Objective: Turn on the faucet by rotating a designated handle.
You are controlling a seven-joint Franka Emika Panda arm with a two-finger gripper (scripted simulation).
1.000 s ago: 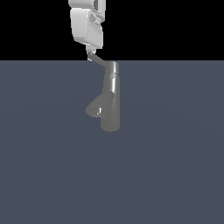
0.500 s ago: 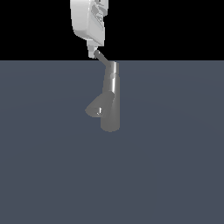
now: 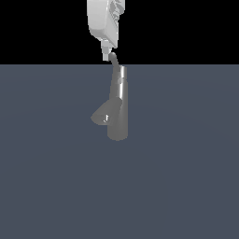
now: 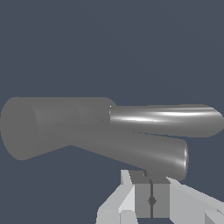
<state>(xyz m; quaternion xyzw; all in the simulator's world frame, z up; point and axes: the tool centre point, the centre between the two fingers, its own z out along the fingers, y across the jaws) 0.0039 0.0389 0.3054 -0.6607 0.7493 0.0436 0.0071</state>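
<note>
your gripper [image 3: 108, 52] sits clenched, fingers pressed together, touching the handle [image 3: 113, 59] atop the faucet [image 3: 117, 102] — spout [image 3: 101, 115] angled toward the exterior view's left.

In the exterior view the arm is cut off by the top edge, so only its white lower part and the gripper [image 3: 108, 50] show, and the fingertips are too small there to tell whether they clasp the handle [image 3: 113, 59]. In the wrist view the gripper [image 4: 151, 199] is cut by the bottom edge. There the faucet [image 4: 87, 127] hides the handle almost wholly, so any contact cannot be told.
</note>
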